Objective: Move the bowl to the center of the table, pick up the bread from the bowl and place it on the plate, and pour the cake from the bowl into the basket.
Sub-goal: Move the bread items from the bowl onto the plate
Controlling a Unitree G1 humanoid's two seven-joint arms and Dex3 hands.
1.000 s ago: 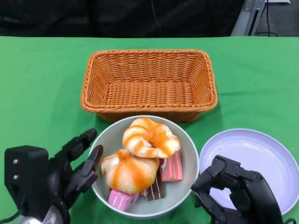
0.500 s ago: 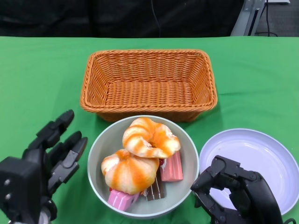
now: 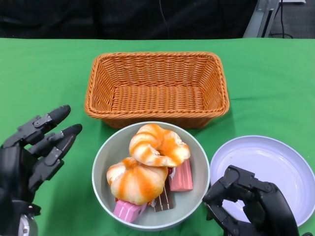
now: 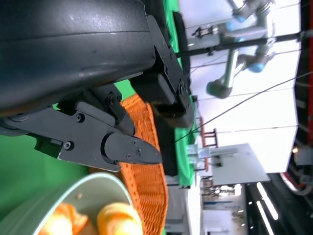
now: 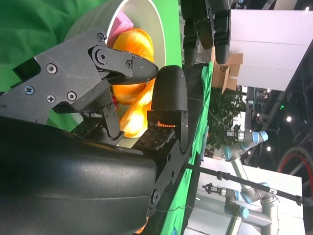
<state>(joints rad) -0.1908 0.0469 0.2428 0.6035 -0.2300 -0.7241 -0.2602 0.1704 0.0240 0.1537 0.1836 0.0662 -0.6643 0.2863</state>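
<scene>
A grey-green bowl [image 3: 196, 158] sits in front of the wicker basket [image 3: 156, 88]. It holds two orange-striped bread buns [image 3: 158, 144] and pink and brown cake pieces [image 3: 181, 176]. A lavender plate [image 3: 268, 167] lies to the bowl's right. My left hand [image 3: 30, 155] hovers left of the bowl, fingers spread, holding nothing. My right hand [image 3: 248, 201] sits at the plate's near edge beside the bowl, fingers curled with nothing in them. The right wrist view shows the bowl [image 5: 161, 29] and bread [image 5: 131, 58] past its fingers.
Green cloth covers the table [image 3: 44, 83]. The basket stands empty behind the bowl; its rim [image 4: 146, 191] also shows in the left wrist view. Bare cloth lies to the far left and far right.
My left hand has drawn away from the bowl's left rim, moving left and lifting, with its fingers closing partway. The bowl, bread and right hand stay put.
</scene>
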